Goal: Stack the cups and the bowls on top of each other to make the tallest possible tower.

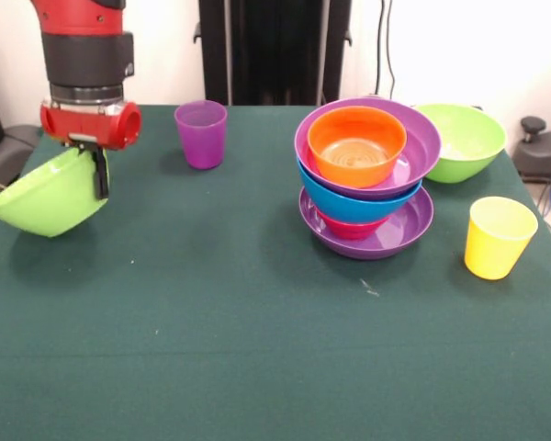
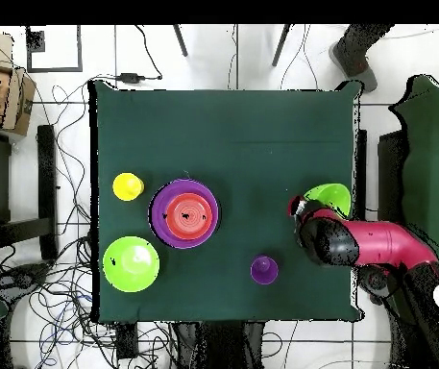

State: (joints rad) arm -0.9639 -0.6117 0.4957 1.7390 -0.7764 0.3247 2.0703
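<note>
My gripper (image 1: 99, 175) is shut on the rim of a lime green bowl (image 1: 48, 195), which hangs tilted above the table's left edge; the overhead view shows this bowl (image 2: 330, 198) just beyond the red arm. The tower (image 1: 365, 179) stands right of centre: a wide purple bowl at the base, a red-pink bowl, a blue bowl, another purple bowl and an orange bowl (image 1: 356, 145) on top. From overhead the tower (image 2: 184, 213) sits left of centre. A second lime green bowl (image 1: 459, 141) rests behind it. A purple cup (image 1: 201, 134) and a yellow cup (image 1: 499, 236) stand upright.
Dark green cloth covers the table (image 1: 211, 340). Black furniture stands behind the far edge. In the overhead view, cables lie on the floor around the table (image 2: 232, 125), and a cardboard box (image 2: 10, 96) sits at the upper left.
</note>
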